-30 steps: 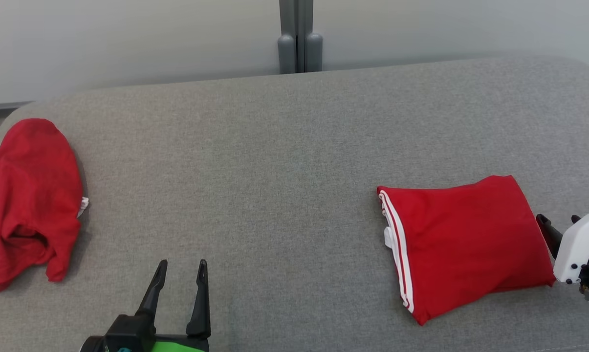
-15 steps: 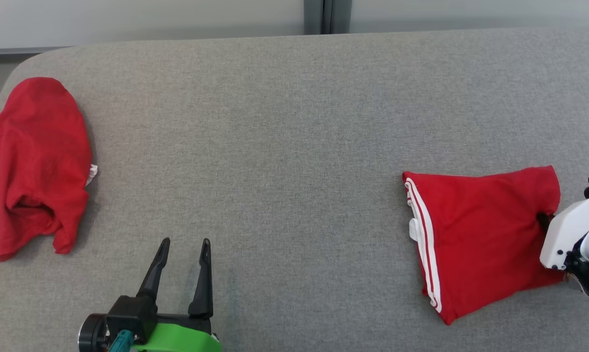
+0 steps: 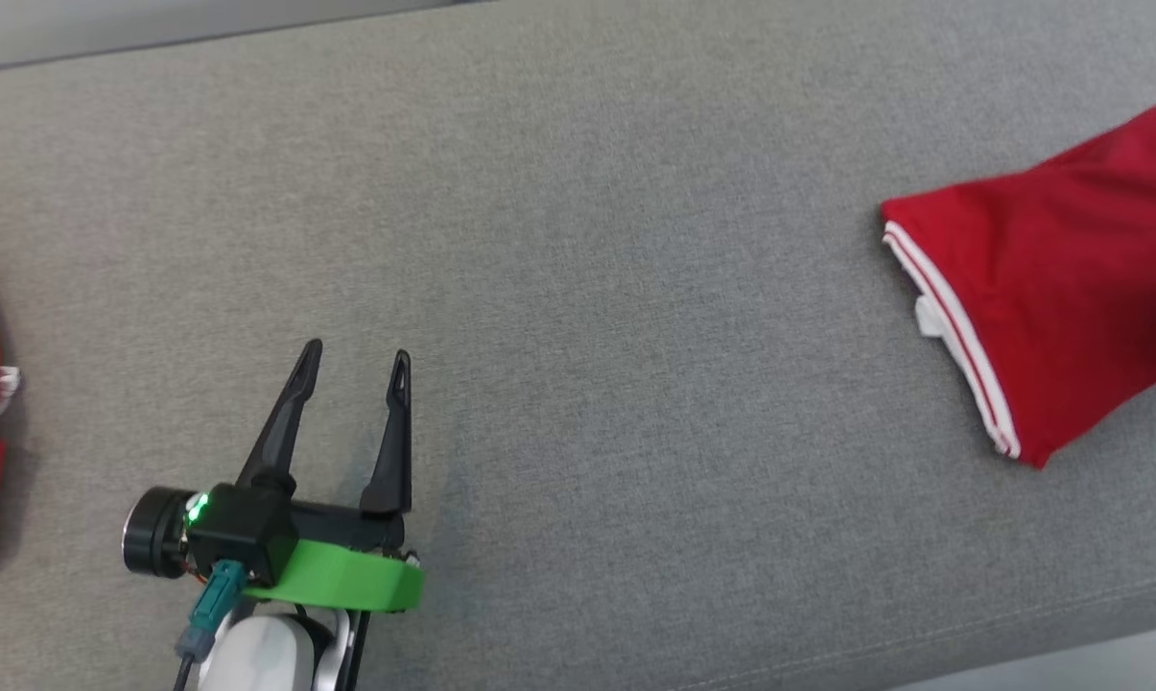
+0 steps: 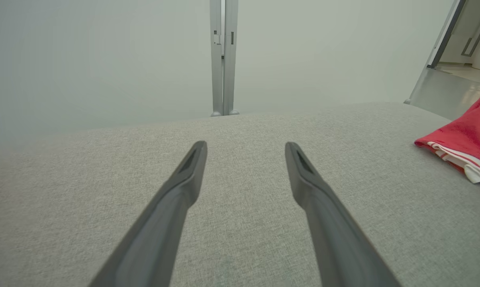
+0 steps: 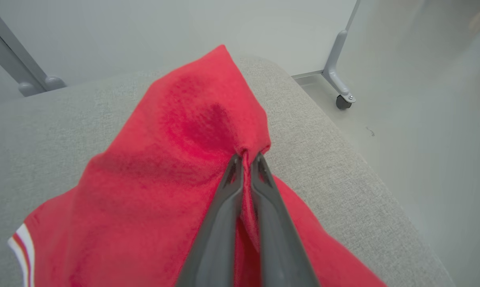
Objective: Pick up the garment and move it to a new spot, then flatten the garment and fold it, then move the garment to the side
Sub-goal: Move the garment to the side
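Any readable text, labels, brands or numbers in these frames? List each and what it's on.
None readable.
The red garment carries white stripes and a white tab at its edge; any print on the tab is too small to read.
The left end effector has a green light behind it and no visible lettering.
The right end effector, shut on the red garment, has no visible markings.
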Robot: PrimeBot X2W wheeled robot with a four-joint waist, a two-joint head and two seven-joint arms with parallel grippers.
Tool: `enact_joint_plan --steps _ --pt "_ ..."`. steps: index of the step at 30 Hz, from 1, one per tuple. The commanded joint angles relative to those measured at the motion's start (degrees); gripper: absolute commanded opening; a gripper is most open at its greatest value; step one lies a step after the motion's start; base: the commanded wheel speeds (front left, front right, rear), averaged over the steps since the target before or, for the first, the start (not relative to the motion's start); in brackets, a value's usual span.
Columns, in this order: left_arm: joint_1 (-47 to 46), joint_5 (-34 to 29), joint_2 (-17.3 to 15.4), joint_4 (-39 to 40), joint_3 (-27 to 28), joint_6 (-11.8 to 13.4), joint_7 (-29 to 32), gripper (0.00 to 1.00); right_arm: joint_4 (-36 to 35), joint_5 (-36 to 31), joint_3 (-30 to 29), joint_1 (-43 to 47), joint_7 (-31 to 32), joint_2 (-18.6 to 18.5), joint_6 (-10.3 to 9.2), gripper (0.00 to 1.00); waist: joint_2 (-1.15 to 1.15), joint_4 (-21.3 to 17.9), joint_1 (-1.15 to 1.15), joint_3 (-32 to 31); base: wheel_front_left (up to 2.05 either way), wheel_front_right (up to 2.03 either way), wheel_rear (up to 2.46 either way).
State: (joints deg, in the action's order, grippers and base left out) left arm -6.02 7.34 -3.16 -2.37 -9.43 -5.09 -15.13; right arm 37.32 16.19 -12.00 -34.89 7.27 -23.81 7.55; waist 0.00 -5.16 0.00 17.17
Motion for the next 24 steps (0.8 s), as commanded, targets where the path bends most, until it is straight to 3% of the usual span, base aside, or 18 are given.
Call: enact_joint_plan --steps 1,7,13,15,16,20,24 --pt "-2.11 -0.63 -0.80 -0.09 -0.34 -0.46 -0.01 1.00 0.99 -1.73 -1.43 -2.40 -1.51 -0.32 -0.12 0.00 0.00 -3.84 0.00 9.70 0.00 0.00 0.00" --pt "-6.10 -2.48 -1.49 0.37 -1.41 -1.19 -0.01 1.00 6.95 -7.46 -9.94 -11.92 -6.80 -1.84 -0.11 0.00 0.00 -1.81 0.00 16.07 0.00 0.00 0.00" --pt "-3.47 -2.78 -2.07 1.21 -0.02 -0.78 -0.01 1.00 13.76 -14.18 -17.71 -16.90 -8.23 -5.49 -0.12 0.00 0.00 -0.08 0.00 17.38 0.00 0.00 0.00" --pt "-2.89 -2.85 -2.18 1.51 0.29 -0.81 -0.01 1.00 15.83 -16.47 -20.64 -18.18 -8.48 -5.49 -0.11 0.63 0.00 0.18 0.00 17.15 0.00 0.00 0.00" --pt "-2.65 -2.86 -2.13 1.55 0.57 -0.63 -0.01 1.00 16.56 -18.59 -21.84 -18.52 -9.05 -5.58 -0.11 1.00 0.00 0.25 0.00 16.87 0.00 0.00 0.00" --pt "-1.78 -2.37 -1.53 1.53 0.55 -0.55 -0.01 1.00 16.47 -24.60 -23.10 -18.32 -15.11 -4.68 -0.12 1.00 0.00 0.38 0.00 14.07 0.00 0.00 0.00" --pt "-1.04 -1.22 -0.75 1.14 0.70 -0.27 -0.01 1.00 14.55 -25.82 -19.59 -16.25 -20.86 -2.31 -0.12 1.00 0.00 0.42 0.00 9.31 0.00 0.00 0.00"
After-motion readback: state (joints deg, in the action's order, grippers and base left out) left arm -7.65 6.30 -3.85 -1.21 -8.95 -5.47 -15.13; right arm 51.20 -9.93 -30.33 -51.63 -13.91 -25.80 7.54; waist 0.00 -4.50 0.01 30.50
